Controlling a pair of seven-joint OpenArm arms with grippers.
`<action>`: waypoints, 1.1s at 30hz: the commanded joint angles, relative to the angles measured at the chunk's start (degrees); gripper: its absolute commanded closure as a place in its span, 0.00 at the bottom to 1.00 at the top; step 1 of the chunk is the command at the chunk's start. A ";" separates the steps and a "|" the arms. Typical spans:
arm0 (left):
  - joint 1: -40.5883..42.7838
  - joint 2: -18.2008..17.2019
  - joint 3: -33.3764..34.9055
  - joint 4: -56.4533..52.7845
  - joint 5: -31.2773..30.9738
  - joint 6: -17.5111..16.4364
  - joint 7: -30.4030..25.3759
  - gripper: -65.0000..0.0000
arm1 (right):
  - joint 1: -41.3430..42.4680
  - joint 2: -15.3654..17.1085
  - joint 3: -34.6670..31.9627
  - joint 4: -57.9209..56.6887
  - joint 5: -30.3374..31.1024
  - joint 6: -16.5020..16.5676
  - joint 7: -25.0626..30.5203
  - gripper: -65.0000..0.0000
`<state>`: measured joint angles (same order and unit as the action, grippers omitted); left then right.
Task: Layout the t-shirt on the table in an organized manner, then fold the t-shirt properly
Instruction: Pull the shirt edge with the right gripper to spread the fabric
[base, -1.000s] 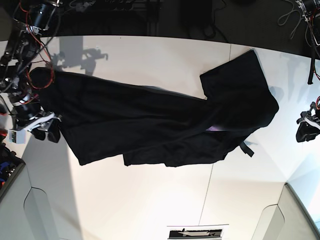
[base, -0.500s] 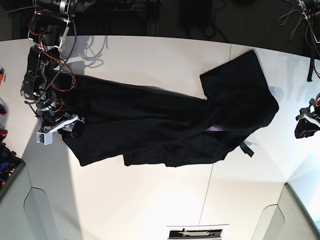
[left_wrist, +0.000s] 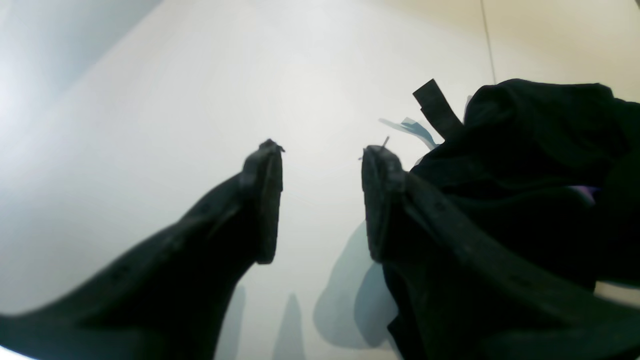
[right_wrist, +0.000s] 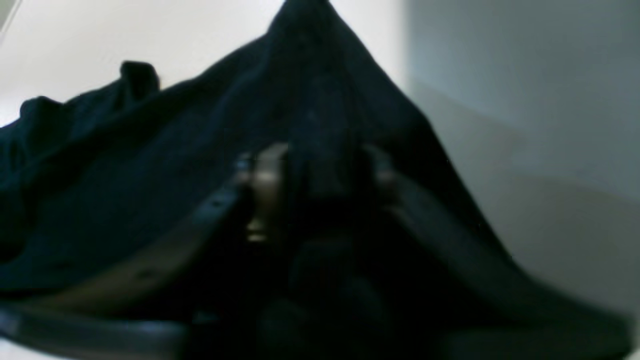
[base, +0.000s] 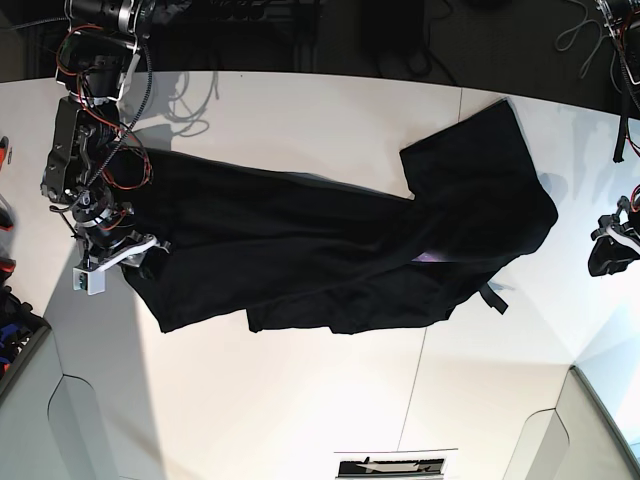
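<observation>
The t-shirt (base: 330, 255) is plain black (a purple label (base: 432, 257) peeks out) on the white table (base: 300, 400).

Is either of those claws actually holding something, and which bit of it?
The right gripper is still closing on a bunch of the black t-shirt at its end nearest that arm. The left gripper is open over the table, holding nothing.

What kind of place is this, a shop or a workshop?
Most likely a robotics lab or test bench: a bare white table with only a black t-shirt on it, a wired robot arm reaching over it, and cables along the back.
</observation>
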<state>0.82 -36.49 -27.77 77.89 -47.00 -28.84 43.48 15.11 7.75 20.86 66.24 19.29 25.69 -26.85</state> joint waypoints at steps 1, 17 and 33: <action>-0.79 -1.44 -0.44 0.85 -0.96 -0.59 -1.29 0.55 | 1.36 0.09 0.00 0.76 0.85 0.66 0.90 0.85; -0.81 -1.46 -0.44 2.69 -8.09 -8.50 -0.35 0.56 | 1.22 -0.17 0.66 22.08 10.10 4.37 -13.46 1.00; 0.31 -1.60 -0.44 2.69 -6.60 -8.50 0.07 0.56 | -25.27 10.58 15.93 48.63 22.25 5.35 -20.24 1.00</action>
<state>1.93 -36.64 -27.73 79.61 -52.49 -36.73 44.93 -10.66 17.45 36.62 113.82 40.40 30.65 -48.47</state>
